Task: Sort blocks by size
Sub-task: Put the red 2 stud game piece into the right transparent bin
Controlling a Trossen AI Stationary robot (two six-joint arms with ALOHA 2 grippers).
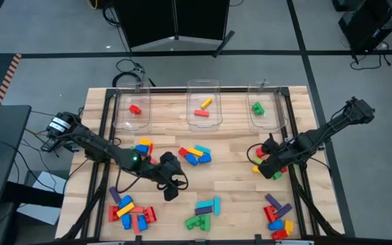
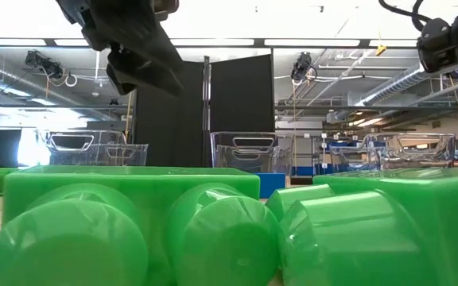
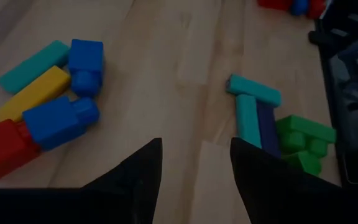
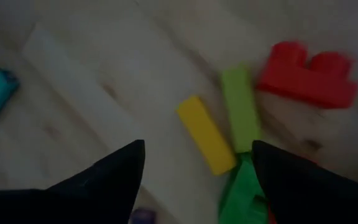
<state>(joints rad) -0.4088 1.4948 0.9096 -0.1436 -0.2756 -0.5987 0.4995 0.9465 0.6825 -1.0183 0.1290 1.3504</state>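
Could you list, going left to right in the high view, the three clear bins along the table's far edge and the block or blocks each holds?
Left bin with a red block → middle bin with a yellow block and a red block → right bin with a green block.

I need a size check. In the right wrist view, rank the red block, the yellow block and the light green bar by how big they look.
1. red block, chunky and stepped, clearly largest.
2. and 3. light green bar and yellow block: similar long bars, too alike to rank; the green bar's lower end meets another green piece.
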